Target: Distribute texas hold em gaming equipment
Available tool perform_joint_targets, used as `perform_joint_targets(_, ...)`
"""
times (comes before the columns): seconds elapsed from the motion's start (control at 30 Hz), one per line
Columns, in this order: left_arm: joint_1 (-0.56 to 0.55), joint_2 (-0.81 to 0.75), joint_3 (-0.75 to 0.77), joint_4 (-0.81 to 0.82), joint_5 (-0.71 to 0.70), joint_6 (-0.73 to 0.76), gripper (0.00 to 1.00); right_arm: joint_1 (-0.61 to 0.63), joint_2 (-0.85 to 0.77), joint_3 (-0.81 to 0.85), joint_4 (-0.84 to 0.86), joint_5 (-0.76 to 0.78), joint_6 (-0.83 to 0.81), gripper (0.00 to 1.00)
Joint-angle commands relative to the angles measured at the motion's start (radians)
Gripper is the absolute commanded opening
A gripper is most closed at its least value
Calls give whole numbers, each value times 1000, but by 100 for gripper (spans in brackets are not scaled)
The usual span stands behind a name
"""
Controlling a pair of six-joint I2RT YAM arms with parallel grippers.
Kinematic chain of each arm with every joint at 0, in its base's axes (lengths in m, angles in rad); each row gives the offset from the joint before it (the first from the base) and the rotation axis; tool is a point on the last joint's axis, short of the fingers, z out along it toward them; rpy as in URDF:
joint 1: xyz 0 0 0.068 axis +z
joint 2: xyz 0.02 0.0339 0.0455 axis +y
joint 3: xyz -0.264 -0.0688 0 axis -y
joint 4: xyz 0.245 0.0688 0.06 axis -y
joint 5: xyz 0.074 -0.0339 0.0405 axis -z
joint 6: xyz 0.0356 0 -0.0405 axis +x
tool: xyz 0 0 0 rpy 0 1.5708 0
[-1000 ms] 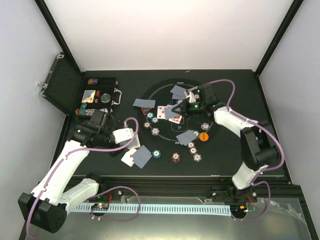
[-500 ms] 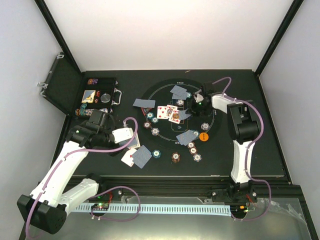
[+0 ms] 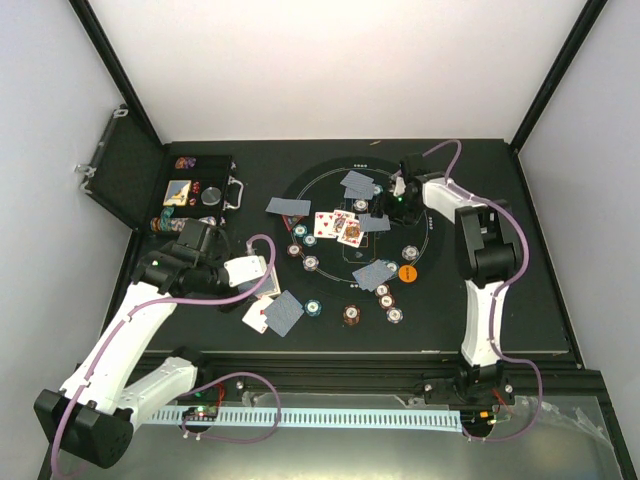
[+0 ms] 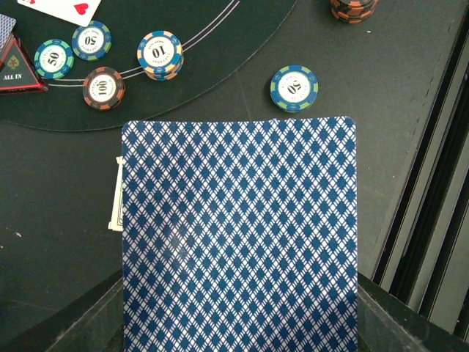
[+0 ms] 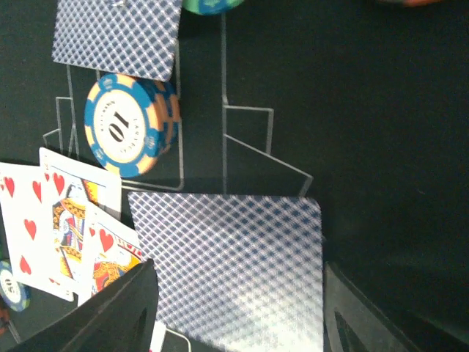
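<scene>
My left gripper [image 3: 254, 272] hovers over the table left of the mat, shut on a stack of blue-backed playing cards [image 4: 238, 220] that fills the left wrist view. My right gripper [image 3: 392, 205] is low over the round mat [image 3: 330, 180], jaws spread wide. A face-down card [image 5: 227, 257] lies flat on the mat between its fingers. Beside it are three face-up red cards [image 3: 335, 226], with a blue "10" chip stack [image 5: 128, 128] and another face-down card [image 5: 117, 37] beyond. Striped chips [image 3: 310, 262] and an orange button [image 3: 408, 272] dot the mat.
The open black case [image 3: 165, 190] stands at the back left with chips in it. More face-down cards [image 3: 280, 313] and a teal chip [image 4: 294, 88] lie near the mat's front-left edge. A triangular "ALL IN" marker [image 4: 15, 66] sits on the mat.
My right gripper carried the face-down card a little right beside the face-up cards and its jaws have spread apart. The left arm has not moved.
</scene>
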Motion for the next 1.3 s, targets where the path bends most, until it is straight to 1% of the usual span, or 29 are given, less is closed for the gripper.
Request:
perform_joint_targets(0.0,3,-6,36,-11,13,-7,2,10,-98,-37,-51,144,-18,67)
perform_joint_targets(0.1,3,-4,35,-9,17,-7,2,51,-171,-62,-63,197,-11,70)
perform_joint_targets(0.17,4,-3,36,-6,18,-9,2,93,-236,-94,-45,184,5,74)
perform_joint_targets(0.27,3,-3,35,-3,20,-10,2,172,-350,-188,45,84,60,85)
perform_joint_targets(0.33,3,-4,30,1,21,-9,2,239,-436,-277,158,-23,152,91)
perform_joint_targets(0.37,3,-4,28,3,22,-9,2,272,-474,-324,231,-95,203,97)
perform_joint_targets(0.4,3,-3,26,4,22,-9,2,313,-511,-362,294,-131,251,100)
perform_joint_targets(0.5,3,4,28,5,25,-10,2,426,-568,-450,462,-213,372,100)
perform_joint_targets(0.67,3,8,36,10,33,-15,2,554,-561,-537,717,-311,536,100)
perform_joint_targets(0.83,3,11,39,11,47,-20,2,640,-504,-536,794,-336,572,100)
perform_joint_targets(0.93,3,11,41,9,51,-20,2,668,-468,-530,838,-352,598,100)
perform_joint_targets(1.07,3,7,44,8,53,-21,2,692,-416,-490,847,-362,607,99)
perform_joint_targets(1.27,3,4,51,-1,59,-20,2,696,-344,-465,916,-391,653,90)
